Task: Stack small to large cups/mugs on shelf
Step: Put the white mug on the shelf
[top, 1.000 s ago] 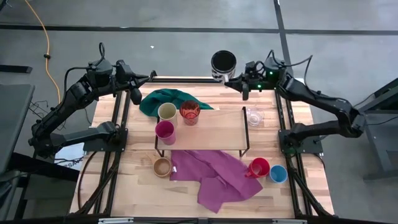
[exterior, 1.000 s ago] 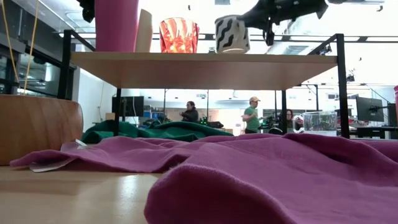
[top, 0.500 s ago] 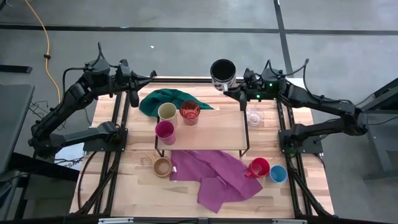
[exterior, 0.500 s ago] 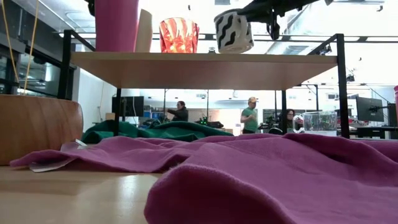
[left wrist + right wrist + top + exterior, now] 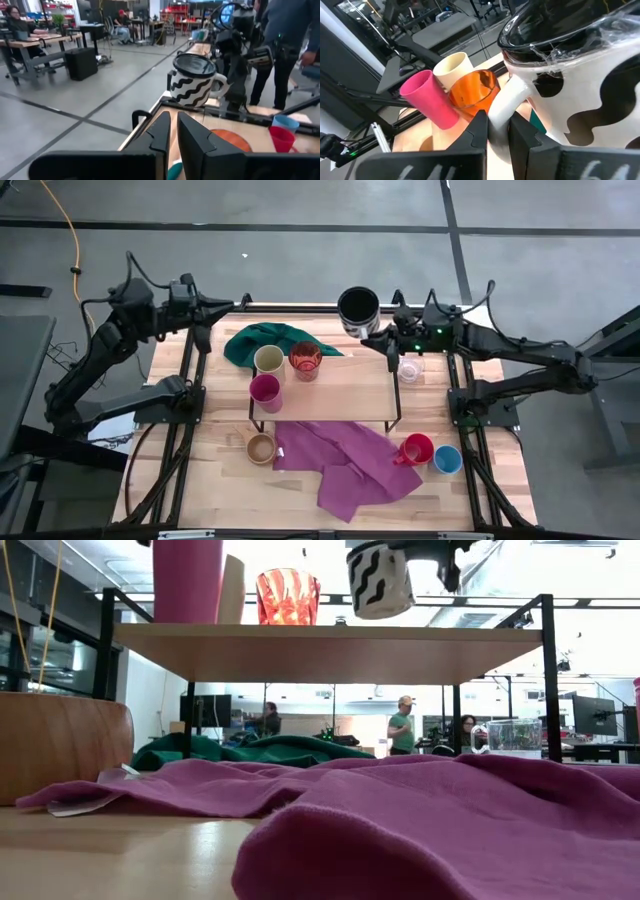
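Slatted wooden tabletop (image 5: 200, 480) is lying below me; my right gripper (image 5: 368, 335) is clenching the black-and-white striped mug (image 5: 358, 310) by its handle, above the light-wood shelf's (image 5: 345, 395) rear edge; my left gripper (image 5: 238, 304), clenched, is waiting by the rear-left corner

We see a grey concrete floor (image 5: 300, 250) crossed by dark lines, an orange cable (image 5: 72, 240) beyond the worktop's left edge, and people (image 5: 402, 725) at distant desks under bright light.

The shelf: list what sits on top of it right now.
On the shelf stand three cups at its left end: cream, translucent red and magenta. The striped mug hangs above its far edge in the right gripper, not set down.
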Controlling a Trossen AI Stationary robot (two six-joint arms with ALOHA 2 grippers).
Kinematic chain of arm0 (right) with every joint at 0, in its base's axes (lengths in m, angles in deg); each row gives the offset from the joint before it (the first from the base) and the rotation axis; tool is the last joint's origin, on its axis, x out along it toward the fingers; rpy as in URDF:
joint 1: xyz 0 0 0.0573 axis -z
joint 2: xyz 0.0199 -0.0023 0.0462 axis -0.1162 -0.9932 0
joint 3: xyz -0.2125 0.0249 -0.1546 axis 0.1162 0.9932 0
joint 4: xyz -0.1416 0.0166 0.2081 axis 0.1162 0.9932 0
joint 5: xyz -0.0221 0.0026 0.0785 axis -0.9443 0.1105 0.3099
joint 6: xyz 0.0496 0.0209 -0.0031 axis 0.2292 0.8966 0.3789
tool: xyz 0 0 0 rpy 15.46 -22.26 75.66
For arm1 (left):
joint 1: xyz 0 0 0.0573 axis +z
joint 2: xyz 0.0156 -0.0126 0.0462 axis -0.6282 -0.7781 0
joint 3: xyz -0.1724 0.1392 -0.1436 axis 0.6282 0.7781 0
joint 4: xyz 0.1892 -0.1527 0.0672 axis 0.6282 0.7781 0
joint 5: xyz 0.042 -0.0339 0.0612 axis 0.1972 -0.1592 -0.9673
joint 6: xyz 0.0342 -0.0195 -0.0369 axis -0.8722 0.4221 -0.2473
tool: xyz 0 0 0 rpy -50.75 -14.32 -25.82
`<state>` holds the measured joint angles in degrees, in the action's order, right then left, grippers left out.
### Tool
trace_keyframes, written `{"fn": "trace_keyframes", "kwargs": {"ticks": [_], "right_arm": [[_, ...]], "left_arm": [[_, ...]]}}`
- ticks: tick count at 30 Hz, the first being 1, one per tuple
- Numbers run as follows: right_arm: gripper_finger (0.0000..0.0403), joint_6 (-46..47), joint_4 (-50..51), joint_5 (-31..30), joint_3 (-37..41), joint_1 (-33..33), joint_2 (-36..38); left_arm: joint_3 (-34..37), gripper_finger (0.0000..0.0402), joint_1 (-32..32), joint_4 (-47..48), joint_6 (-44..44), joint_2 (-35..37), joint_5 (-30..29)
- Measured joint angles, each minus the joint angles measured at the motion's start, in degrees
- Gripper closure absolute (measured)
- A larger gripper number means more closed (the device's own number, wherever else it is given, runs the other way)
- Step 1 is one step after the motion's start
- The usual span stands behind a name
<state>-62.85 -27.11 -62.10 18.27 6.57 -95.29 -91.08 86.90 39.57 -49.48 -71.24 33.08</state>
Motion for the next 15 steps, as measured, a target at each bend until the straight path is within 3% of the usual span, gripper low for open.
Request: {"fn": "trace_keyframes", "kwargs": {"ticks": [15], "right_arm": [[0.0389, 2.5, 9.4, -8.9, 1.2, -7.1, 9.9]], "left_arm": [[0.0, 0.0378, 0.0, 0.5, 2.3, 3.0, 0.0]]}}
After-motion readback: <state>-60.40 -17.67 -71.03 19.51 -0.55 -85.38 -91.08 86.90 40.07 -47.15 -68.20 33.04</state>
